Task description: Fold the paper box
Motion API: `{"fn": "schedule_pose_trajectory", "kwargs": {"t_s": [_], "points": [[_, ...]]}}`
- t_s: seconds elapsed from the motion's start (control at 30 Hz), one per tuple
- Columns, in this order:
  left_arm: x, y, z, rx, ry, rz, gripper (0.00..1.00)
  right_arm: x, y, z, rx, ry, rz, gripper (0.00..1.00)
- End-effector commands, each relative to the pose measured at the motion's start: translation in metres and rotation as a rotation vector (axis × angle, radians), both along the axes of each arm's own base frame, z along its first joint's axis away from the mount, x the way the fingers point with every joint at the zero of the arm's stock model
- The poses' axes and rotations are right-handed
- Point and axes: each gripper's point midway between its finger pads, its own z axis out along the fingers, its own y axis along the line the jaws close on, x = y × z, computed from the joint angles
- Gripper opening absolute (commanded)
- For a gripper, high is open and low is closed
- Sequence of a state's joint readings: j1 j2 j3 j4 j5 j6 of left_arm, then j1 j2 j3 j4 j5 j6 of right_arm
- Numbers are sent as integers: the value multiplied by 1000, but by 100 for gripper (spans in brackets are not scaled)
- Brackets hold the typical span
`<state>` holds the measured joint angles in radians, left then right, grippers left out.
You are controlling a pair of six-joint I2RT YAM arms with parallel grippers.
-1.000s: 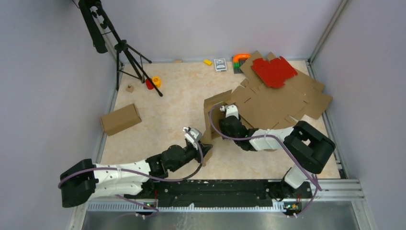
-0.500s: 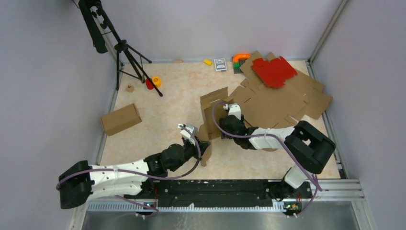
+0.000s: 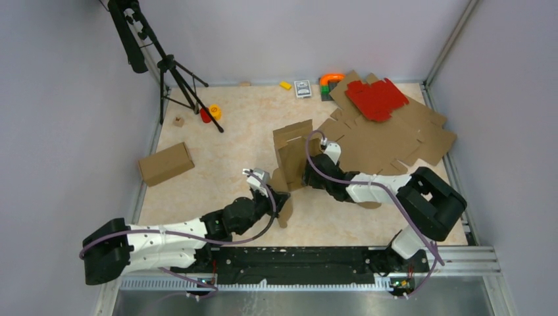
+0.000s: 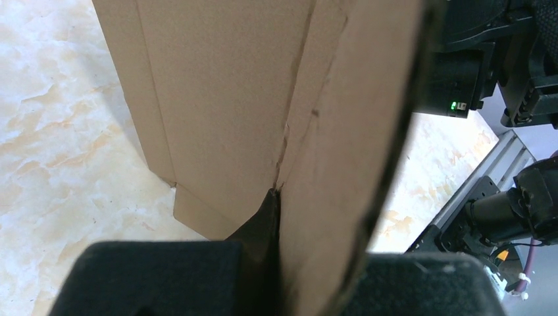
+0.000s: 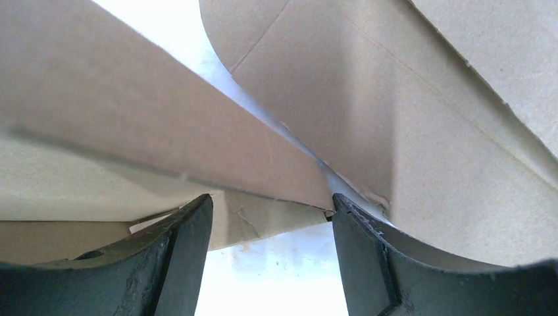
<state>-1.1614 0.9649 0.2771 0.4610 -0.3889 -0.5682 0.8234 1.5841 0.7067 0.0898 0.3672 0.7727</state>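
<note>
The paper box (image 3: pixel 293 157) is a part-folded brown cardboard piece standing upright at the table's middle. My left gripper (image 3: pixel 279 199) is shut on its lower near flap. In the left wrist view (image 4: pixel 309 263) the cardboard (image 4: pixel 224 99) runs between the black pads. My right gripper (image 3: pixel 310 166) is open and sits against the box's right side. In the right wrist view (image 5: pixel 271 224) its two fingers are spread, with cardboard panels (image 5: pixel 131 118) just above the tips and nothing between them.
A pile of flat brown cardboard sheets (image 3: pixel 395 141) with a red die-cut sheet (image 3: pixel 376 97) lies at the back right. A finished brown box (image 3: pixel 165 163) lies at the left. A tripod (image 3: pixel 174 72) and small toys (image 3: pixel 210 113) stand at the back left.
The box panels have swung more upright and shifted a little left and back. My right gripper has turned and opened a little more. My left gripper keeps its hold on the flap.
</note>
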Motion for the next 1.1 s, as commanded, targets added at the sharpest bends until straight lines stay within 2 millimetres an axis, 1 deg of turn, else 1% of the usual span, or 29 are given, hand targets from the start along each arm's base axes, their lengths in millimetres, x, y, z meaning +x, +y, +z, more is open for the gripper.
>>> {"fn": "schedule_pose_trajectory", "kwargs": {"t_s": [0.0, 0.07, 0.17, 0.27, 0.33, 0.4, 0.53, 0.6, 0.73, 0.8, 0.87, 1.03, 1.07], "points": [[-30, 31, -85, 236, 218, -23, 0, -33, 18, -7, 104, 162, 42, 65], [-29, 33, -85, 233, 215, -12, 0, -33, 12, -5, 80, 172, 17, 65], [-28, 36, -85, 234, 208, -1, 0, -39, 2, -8, 68, 209, -43, 65], [-28, 37, -86, 241, 208, 3, 0, -41, -13, -10, 36, 200, -94, 65], [-28, 38, -86, 246, 210, 5, 0, -38, -26, -10, -19, 168, -113, 65], [-28, 39, -86, 249, 210, 6, 0, -35, -35, -10, -88, 147, -100, 65], [-26, 40, -81, 251, 199, 15, 0, -32, -44, -8, -195, 107, -33, 67], [-25, 41, -78, 256, 188, 14, 0, -31, -48, -4, -220, 79, -8, 69], [-26, 40, -75, 267, 173, -5, 0, -29, -46, 17, -190, 0, 42, 72], [-26, 40, -75, 272, 172, -8, 0, -30, -44, 28, -148, -23, 48, 77], [-26, 40, -75, 267, 180, -1, 0, -33, -39, 34, -92, -16, 40, 82], [-27, 37, -75, 236, 199, 4, 0, -44, -19, 39, 65, 41, 44, 83], [-27, 37, -75, 234, 201, 5, 0, -46, -19, 39, 82, 49, 30, 83]]}}
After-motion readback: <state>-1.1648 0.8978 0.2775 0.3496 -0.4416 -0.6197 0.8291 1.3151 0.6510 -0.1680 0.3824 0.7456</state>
